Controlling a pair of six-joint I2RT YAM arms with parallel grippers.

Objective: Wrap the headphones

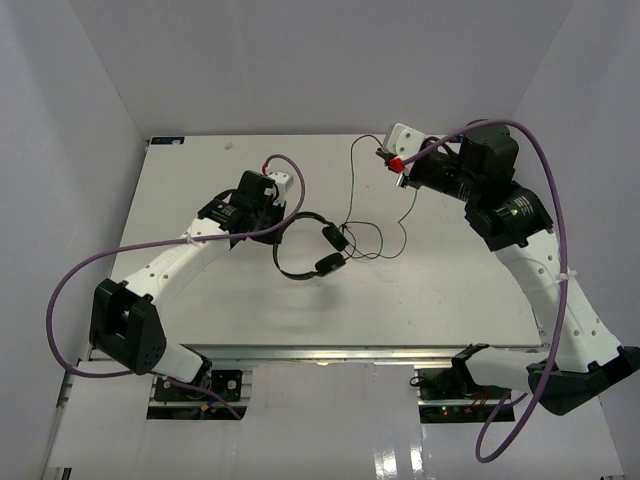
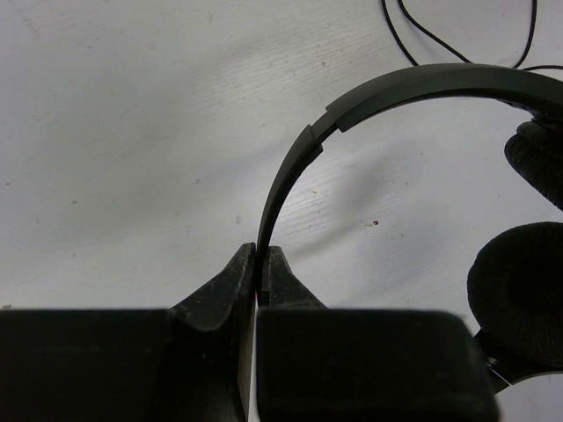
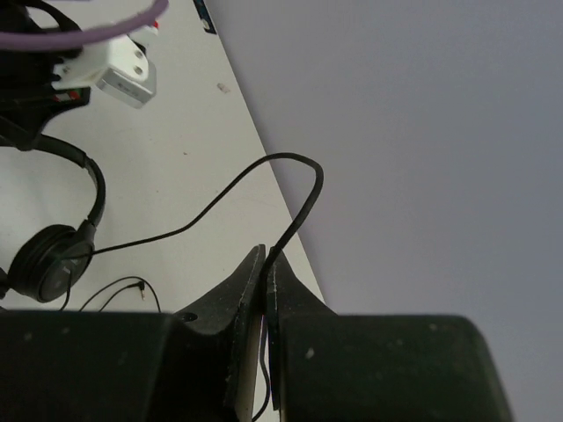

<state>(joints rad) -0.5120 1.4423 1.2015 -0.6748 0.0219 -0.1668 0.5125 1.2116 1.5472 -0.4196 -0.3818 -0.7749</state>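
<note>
The headphones [image 1: 303,247] hang above the middle of the white table [image 1: 450,290], both round earcups [image 1: 331,250] on the right. My left gripper [image 1: 283,224] is shut on the thin headband [image 2: 297,160], which rises out of its tips [image 2: 260,255] and arcs right toward the earcups [image 2: 521,299]. At the back of the table, my right gripper [image 1: 384,152] is shut on the thin black cord [image 3: 295,171], pinched between its fingertips [image 3: 267,257]. The cord [image 1: 352,182] hangs in a loop down to loose coils [image 1: 375,240] beside the earcups. In the right wrist view the headphones [image 3: 51,261] are far left, with the plug [image 3: 141,284] near them.
White walls close in the table at the back and both sides; the right gripper is close to the back wall [image 3: 422,132]. Purple robot cables [image 1: 545,160] loop over both arms. The left arm's white wrist camera [image 3: 123,75] shows in the right wrist view.
</note>
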